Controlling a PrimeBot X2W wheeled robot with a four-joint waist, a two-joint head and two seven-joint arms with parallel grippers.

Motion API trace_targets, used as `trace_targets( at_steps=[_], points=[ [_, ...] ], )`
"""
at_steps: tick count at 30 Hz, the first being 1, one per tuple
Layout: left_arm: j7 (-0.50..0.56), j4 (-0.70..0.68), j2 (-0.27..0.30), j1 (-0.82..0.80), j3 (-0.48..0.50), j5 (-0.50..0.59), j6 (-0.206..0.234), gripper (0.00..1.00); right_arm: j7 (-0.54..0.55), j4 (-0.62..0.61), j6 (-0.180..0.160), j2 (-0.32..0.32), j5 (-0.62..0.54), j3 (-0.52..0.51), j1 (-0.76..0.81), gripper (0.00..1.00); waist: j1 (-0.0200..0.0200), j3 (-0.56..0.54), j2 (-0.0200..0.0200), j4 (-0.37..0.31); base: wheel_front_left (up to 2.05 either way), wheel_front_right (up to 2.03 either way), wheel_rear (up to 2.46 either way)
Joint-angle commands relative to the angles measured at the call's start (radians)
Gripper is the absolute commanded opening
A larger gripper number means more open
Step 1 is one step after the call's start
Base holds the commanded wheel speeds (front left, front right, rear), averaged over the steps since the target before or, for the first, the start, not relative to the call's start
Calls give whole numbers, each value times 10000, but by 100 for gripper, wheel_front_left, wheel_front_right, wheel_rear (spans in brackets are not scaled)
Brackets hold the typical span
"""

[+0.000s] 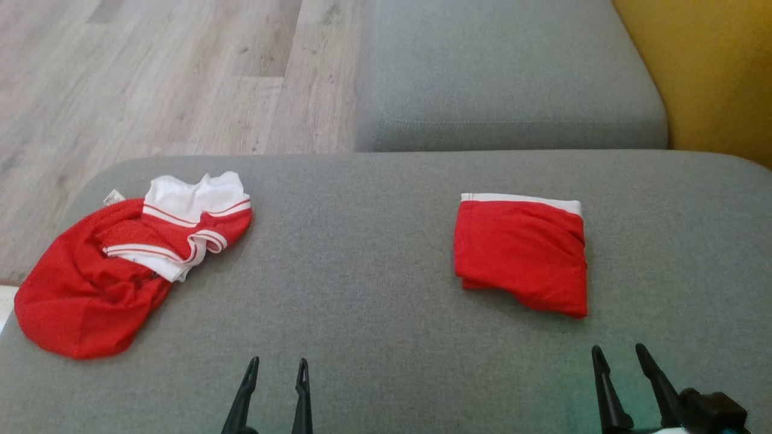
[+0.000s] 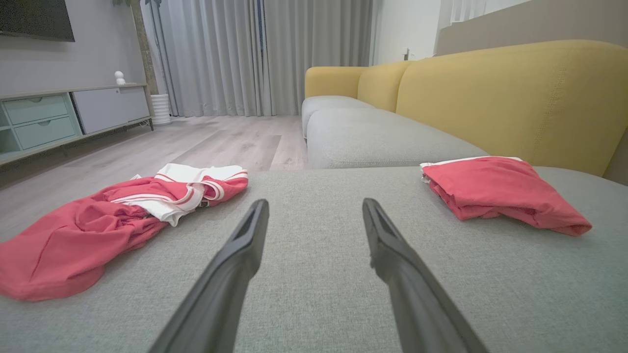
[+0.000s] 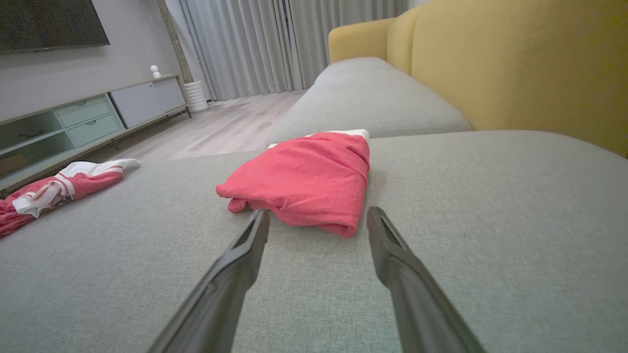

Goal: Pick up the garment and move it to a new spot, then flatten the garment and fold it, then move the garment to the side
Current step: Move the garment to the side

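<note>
A broad grey sofa seat (image 1: 386,271) lies under and ahead of both end effectors, with a second grey cushion (image 1: 506,72) beyond it, farther forward of the right end effector (image 1: 617,348). Pale wood flooring (image 1: 151,78) stretches away ahead and to the left of the left end effector (image 1: 278,361), while a yellow backrest (image 1: 711,72) rises ahead and to the right of the right one.

A crumpled red-and-white garment (image 1: 120,265) sits bunched on the seat, ahead and well to the left of the left end effector and well apart from it. Its white striped trim faces forward and its red body spills toward the seat's left edge. A folded red garment (image 1: 522,253), a neat rectangle with a white band along its far edge, rests flat on the seat. It is near the right end effector, just ahead and slightly to its left. In the right wrist view its near edge lies just beyond the fingertips; the head view shows bare seat between the two.

Both end effectors hover low at the near edge of the seat, dark fingers pointing forward and spread wide, with nothing between them.
</note>
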Motion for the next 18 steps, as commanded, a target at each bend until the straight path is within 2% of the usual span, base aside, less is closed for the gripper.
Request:
trace_targets(
  at_steps=[1, 7, 15, 18],
  points=[
    [-53, -341, -127, -383, 287, 79, -36, 100, -122, -196, -9, -173, 110, 178, -428, 100, 0, 143, 0, 34, 0, 0, 0],
    [-53, -404, -148, -590, 140, 98, -7, 100, -7, 518, -9, -414, 742, 273, -1284, 100, 0, 807, 0, 126, 0, 0, 0],
    [-53, -506, -164, -1239, -202, -43, 117, 100, 2162, 1039, -9, -1101, 2514, 409, -3300, 100, 0, 2098, 0, 190, 0, 0, 0],
    [-53, -530, -165, -1501, -329, -101, 173, 100, 2609, 1215, -9, -1342, 2809, 247, -3780, 100, 0, 2416, 0, 244, 0, 0, 0]
  ],
)
